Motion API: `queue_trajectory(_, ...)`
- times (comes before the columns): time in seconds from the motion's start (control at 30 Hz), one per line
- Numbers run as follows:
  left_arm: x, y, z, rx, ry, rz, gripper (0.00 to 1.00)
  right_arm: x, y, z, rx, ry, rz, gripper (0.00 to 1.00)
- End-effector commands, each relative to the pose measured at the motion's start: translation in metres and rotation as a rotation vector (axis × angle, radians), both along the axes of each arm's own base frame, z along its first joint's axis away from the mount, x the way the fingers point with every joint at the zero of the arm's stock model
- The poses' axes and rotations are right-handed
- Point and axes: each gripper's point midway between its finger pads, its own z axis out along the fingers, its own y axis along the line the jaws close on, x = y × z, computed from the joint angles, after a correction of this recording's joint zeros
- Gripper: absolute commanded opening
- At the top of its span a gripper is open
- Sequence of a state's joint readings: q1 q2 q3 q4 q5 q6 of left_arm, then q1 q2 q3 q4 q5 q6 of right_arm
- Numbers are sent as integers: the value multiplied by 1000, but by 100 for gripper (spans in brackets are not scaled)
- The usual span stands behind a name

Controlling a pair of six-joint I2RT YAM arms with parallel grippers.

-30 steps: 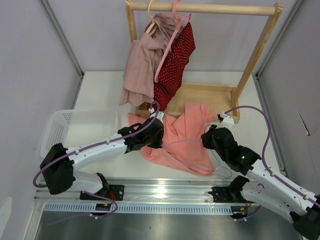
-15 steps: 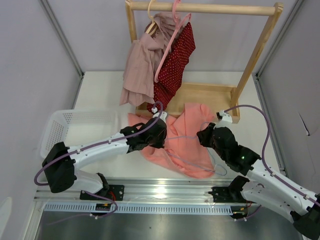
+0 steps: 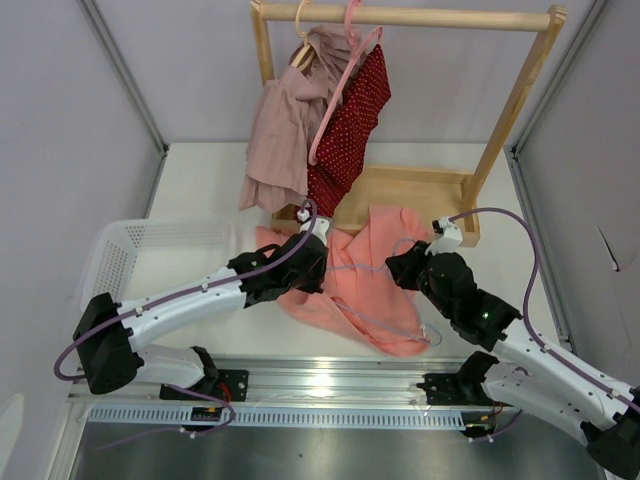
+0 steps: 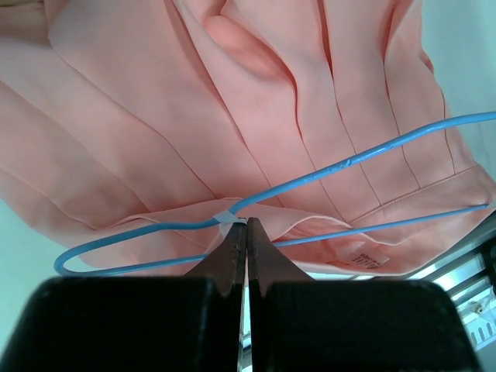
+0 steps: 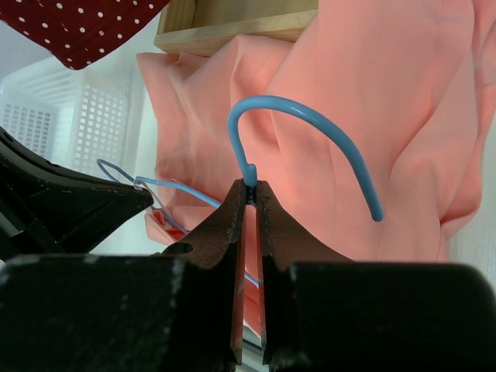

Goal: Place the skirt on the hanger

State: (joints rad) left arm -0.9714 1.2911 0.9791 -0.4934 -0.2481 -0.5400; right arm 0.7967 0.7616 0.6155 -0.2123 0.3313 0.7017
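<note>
Skirt matt soft pleated cloth; hanger thin smooth glossy wire; rack pale bare wood

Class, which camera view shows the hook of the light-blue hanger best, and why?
The right wrist view: the hanger's hook curves clear against the skirt, the right tool pinching its base. The left wrist view shows only the shoulder wires; the top view shows just thin, faint wire.
</note>
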Motion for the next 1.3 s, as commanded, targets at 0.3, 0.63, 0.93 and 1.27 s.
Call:
queue_trajectory(0.3,1,3,60,-113,-159,-57,31,-5,4,22,69,-47,26,0)
queue_trajectory(0.63,-6,-23,106,-206,-275,-264,52,-9,8,22,61,-55,64,0)
queue_trajectory(0.93,-10,-84,115,-230,-322,-632,68,-14,9,24,69,-52,82,0)
queue_trajectory(1.27,-8,-103,87,-229,-216,-778,72,-18,2,31,65,-65,75,0)
